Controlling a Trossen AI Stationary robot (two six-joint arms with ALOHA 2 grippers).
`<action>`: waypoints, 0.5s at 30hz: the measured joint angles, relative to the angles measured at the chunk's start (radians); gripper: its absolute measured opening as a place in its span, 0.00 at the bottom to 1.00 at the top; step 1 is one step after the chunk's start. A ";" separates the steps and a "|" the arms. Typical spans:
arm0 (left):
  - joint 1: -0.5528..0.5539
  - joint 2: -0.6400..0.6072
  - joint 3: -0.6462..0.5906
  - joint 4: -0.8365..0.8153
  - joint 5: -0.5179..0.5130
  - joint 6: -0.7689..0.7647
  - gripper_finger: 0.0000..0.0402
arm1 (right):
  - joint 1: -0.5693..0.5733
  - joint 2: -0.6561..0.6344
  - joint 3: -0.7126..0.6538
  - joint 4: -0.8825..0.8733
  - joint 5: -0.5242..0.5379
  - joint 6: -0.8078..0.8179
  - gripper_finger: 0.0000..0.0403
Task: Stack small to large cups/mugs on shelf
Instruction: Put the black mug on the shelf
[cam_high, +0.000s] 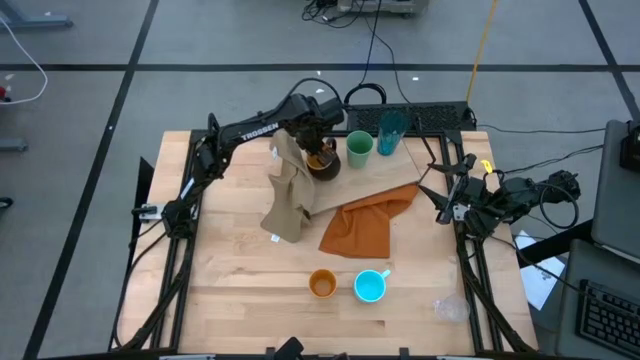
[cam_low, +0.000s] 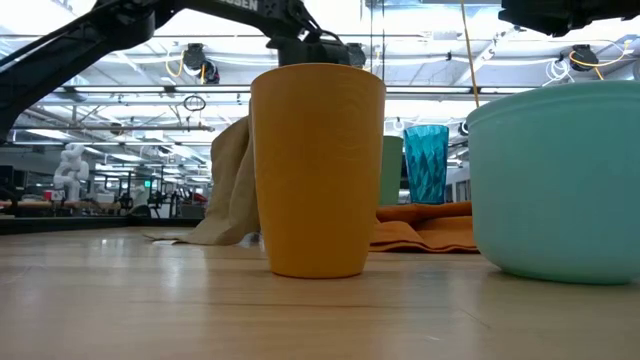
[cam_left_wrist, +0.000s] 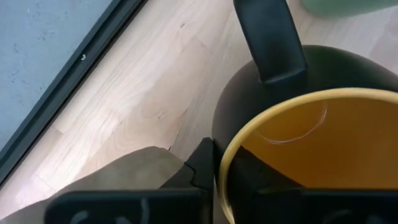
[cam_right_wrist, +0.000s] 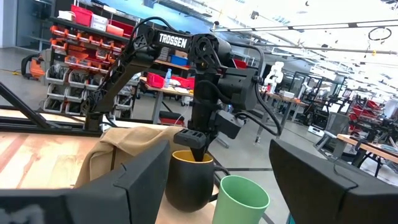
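Observation:
The yellow mug (cam_high: 322, 163), dark outside with a dark handle (cam_left_wrist: 273, 37), is at the back of the shelf (cam_high: 385, 172), with my left gripper (cam_high: 320, 153) shut on it from above. Beside it on the shelf stand the light green cup (cam_high: 359, 150) and the teal tumbler (cam_high: 391, 130). The orange cup (cam_high: 322, 284), the cyan mug (cam_high: 370, 286) and a clear glass (cam_high: 450, 308) stand near the table's front edge. My right gripper (cam_high: 438, 192) waits open at the table's right, touching nothing. My left gripper pinches the mug's rim (cam_left_wrist: 222, 155) to one side of the handle, with one finger (cam_left_wrist: 202, 165) outside the wall and the other inside the mug. The fingers point down from above. The mug is upright; whether its base rests on the shelf I cannot tell.
A tan cloth (cam_high: 285, 190) stands bunched up right beside the mug, toward the table's left. An orange cloth (cam_high: 368, 225) lies over the shelf's front edge. In the low view the orange cup (cam_low: 317, 170) and the cyan mug (cam_low: 560, 180) hide much of the back.

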 joint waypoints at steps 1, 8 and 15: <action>0.000 0.000 0.000 -0.001 0.004 0.000 0.07 | 0.000 0.000 0.000 0.000 0.000 0.000 0.66; 0.001 0.000 0.000 -0.004 0.006 -0.006 0.11 | 0.000 0.000 0.000 0.000 0.000 0.000 0.66; 0.004 0.000 0.000 -0.004 0.033 -0.002 0.10 | 0.000 0.000 0.000 0.000 0.000 0.000 0.66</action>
